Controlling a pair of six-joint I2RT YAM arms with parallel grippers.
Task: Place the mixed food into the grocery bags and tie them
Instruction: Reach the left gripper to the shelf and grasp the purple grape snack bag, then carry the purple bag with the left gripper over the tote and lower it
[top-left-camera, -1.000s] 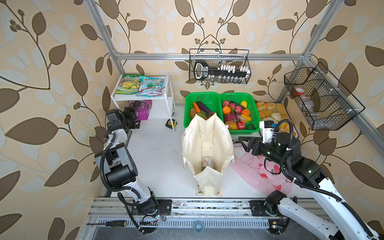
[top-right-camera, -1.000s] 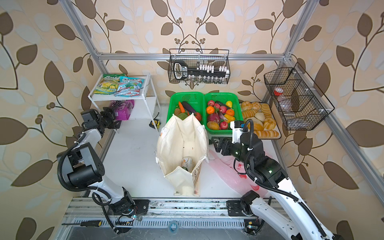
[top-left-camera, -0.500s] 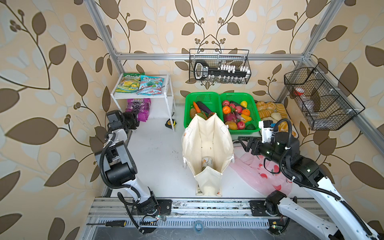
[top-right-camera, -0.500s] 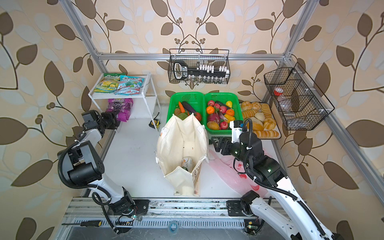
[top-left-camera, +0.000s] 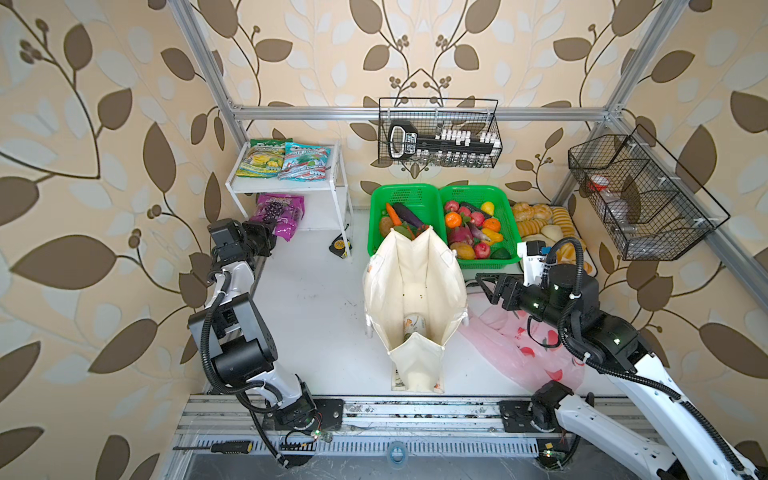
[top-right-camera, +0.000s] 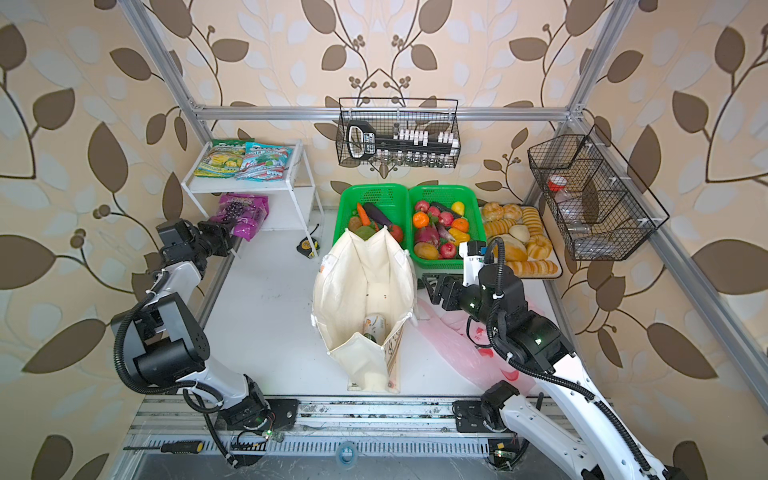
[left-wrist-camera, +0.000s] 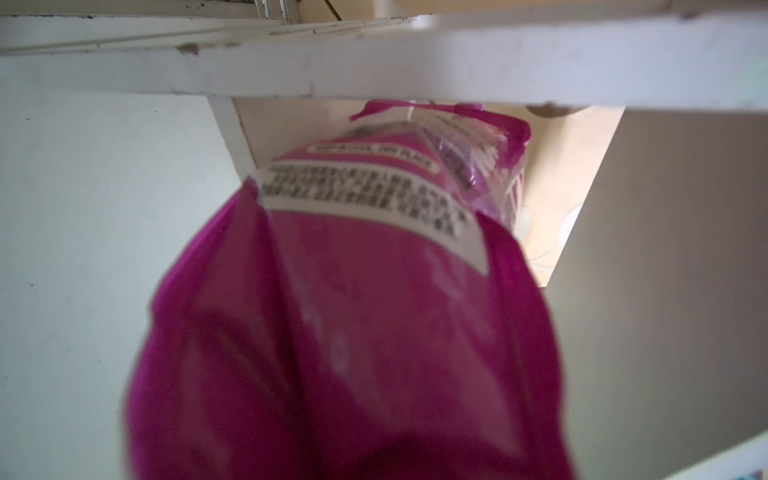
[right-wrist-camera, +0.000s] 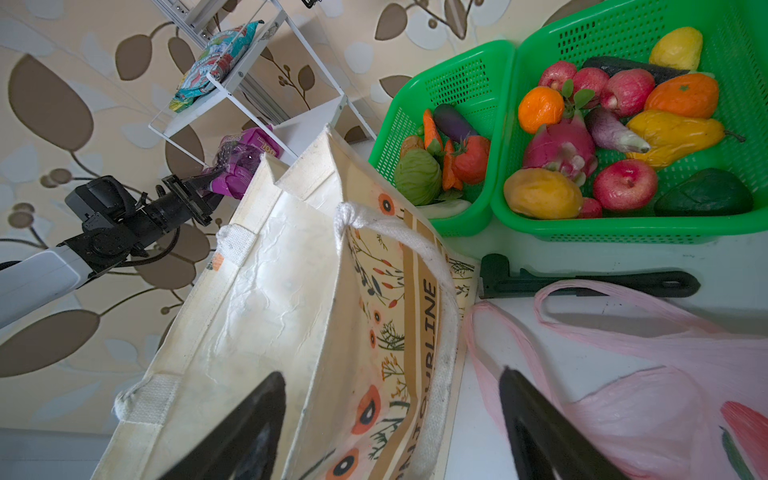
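Left gripper (right-wrist-camera: 212, 183) has closed, pinching purple grape-print packet (right-wrist-camera: 243, 160); right gripper (right-wrist-camera: 390, 376) spread wide. One canvas tote (top-left-camera: 415, 266), one pink plastic bag (top-left-camera: 511, 353), one small can (top-left-camera: 415, 324); can shows in both top views only.

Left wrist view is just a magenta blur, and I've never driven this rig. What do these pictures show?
Two robot arms stand at a white table. Both top views look down on everything; each wrist view comes from a camera on an arm. The blur is the purple grape-print plastic packet, close to the lens: the left end effector pinches its edge by the white metal shelf rack. The right end effector hangs open beside the upright cream canvas tote, which holds a small can. A thin pink plastic bag lies flat beside it; two green plastic baskets of produce sit behind.
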